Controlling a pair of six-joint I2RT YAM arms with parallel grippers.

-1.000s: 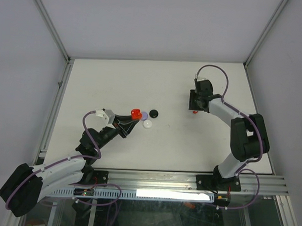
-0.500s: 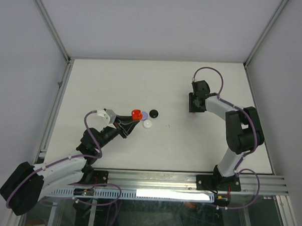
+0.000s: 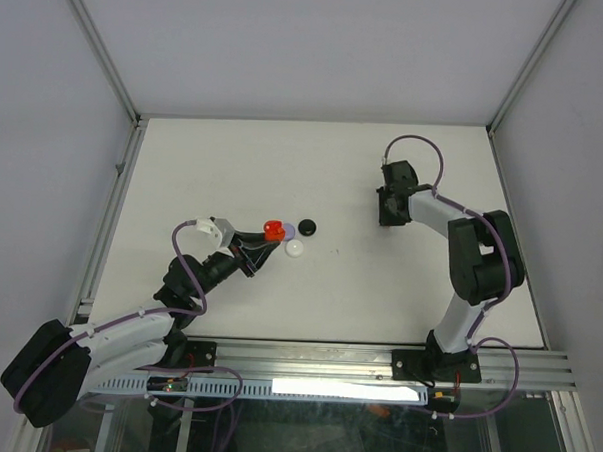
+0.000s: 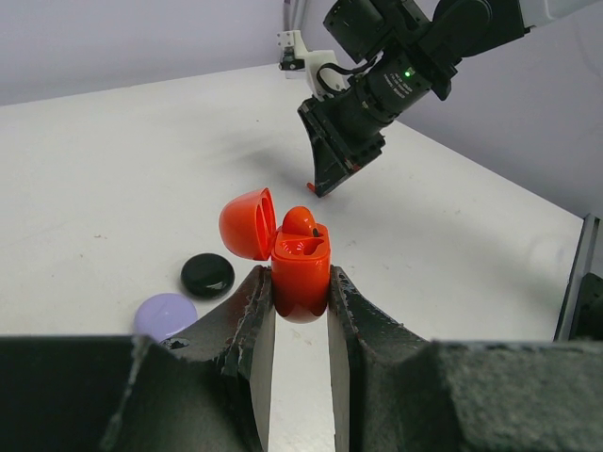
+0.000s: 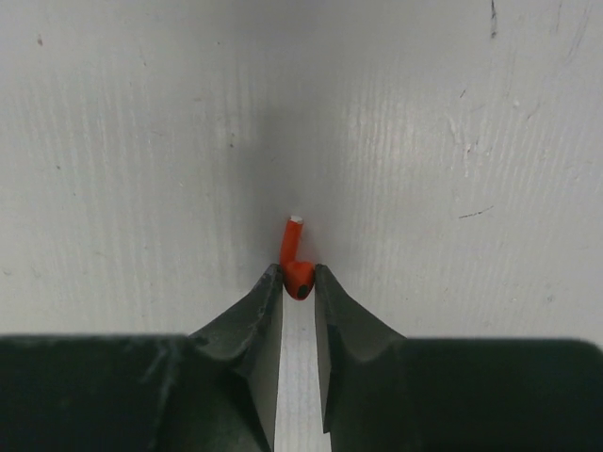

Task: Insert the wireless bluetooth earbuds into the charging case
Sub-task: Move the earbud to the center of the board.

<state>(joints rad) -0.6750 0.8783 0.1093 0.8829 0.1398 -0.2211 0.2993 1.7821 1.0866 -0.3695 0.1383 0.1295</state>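
Top view: the left gripper (image 3: 266, 242) is holding the open red charging case (image 3: 273, 229) near the middle of the table (image 3: 214, 162), while the right gripper (image 3: 386, 216) is pointing down, well apart. Left wrist: the jaws are clamping the case body (seated earbud (image 4: 300, 221) inside). Right wrist: the jaws are pinching the loose red earbud (image 5: 296, 266) as it lies on the table.

Left wrist view: sides of the red charging case (image 4: 301, 268) are hidden by the fingers (image 4: 252, 320) of the left gripper (image 4: 299, 282). The seated earbud (image 4: 300, 220) shows its top only — stem down in the well, unseen. Second well: cannot tell whether filled. Lavender disc (image 4: 162, 314) covered at its near edge by a finger.

Right wrist view: head of the loose earbud (image 5: 293, 243) is partly covered by the right gripper (image 5: 299, 276) tips; finger bases are cut off at the bottom edge.

Top view — loose earbud concealed under the right gripper, not resolvable.
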